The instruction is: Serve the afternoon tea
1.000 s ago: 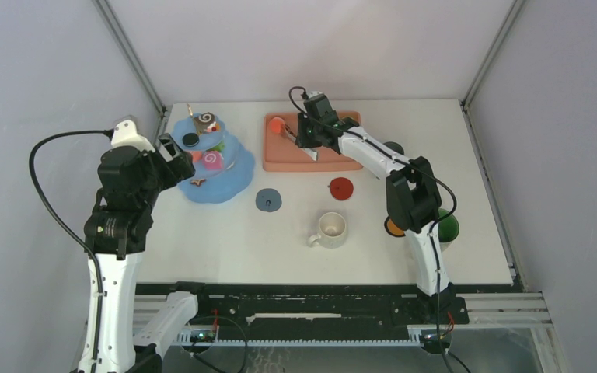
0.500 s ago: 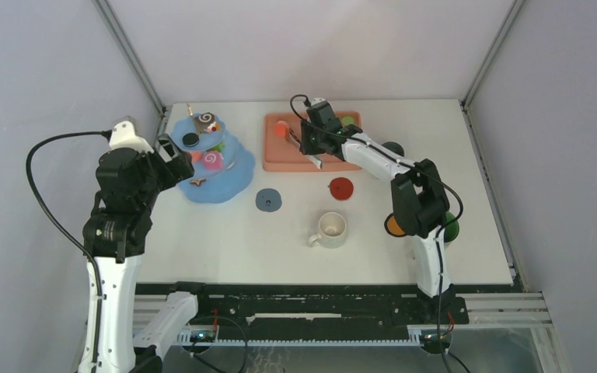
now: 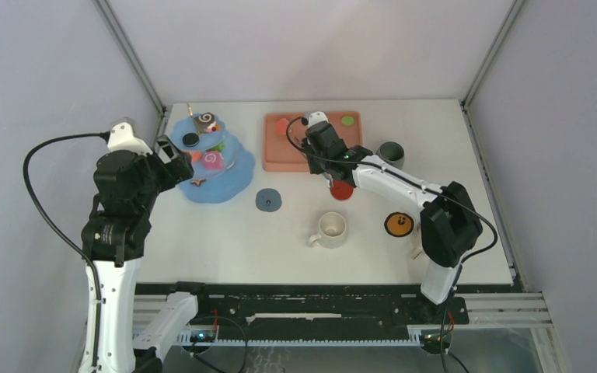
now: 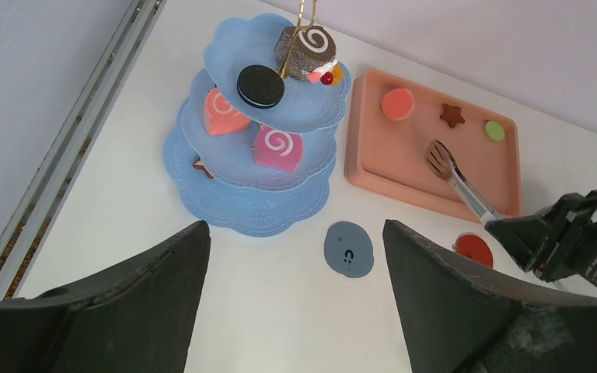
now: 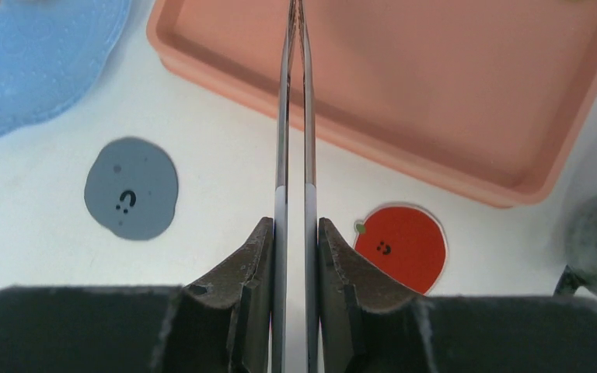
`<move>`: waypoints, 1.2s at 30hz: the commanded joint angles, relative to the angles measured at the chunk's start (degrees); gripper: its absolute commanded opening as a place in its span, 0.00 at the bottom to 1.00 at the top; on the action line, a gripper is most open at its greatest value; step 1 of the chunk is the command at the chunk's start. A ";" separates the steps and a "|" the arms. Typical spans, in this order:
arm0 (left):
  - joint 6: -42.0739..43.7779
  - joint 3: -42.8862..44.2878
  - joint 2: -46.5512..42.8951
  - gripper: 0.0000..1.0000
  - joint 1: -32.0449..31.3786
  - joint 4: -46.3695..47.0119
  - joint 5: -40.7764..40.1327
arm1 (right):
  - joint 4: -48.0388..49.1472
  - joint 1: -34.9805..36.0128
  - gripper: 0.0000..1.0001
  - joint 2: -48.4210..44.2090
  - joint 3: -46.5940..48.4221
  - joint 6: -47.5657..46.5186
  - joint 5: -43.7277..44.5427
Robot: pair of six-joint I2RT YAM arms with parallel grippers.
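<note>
Both arms are built alike: white tubular links joined by chunky black joint housings. The left arm [image 3: 116, 233] has a white cap [image 3: 124, 132] near its wrist, and a black cable [image 3: 35, 183] runs off it in a wide loop. The right arm [image 3: 392, 177] has a thinner black cable [image 3: 290, 132] at its wrist (a short curl). The left pincer [image 4: 294, 233] has broad, dark, matte fingers [image 4: 124, 303] with curved inner edges. The right pincer [image 5: 294, 229] has equally dark fingers [image 5: 233, 295] with stepped inner faces.
</note>
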 commanded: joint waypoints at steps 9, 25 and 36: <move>-1.58 0.56 -0.41 0.86 0.40 2.23 2.61 | 0.89 -3.06 0.14 -1.67 5.08 3.20 -4.09; -1.16 1.24 0.30 0.86 0.34 2.14 2.23 | -4.54 -6.03 0.41 11.02 23.26 13.04 -10.15; -0.28 1.02 0.43 0.86 0.42 1.97 0.75 | -7.21 -6.13 0.43 17.39 30.60 15.33 -7.61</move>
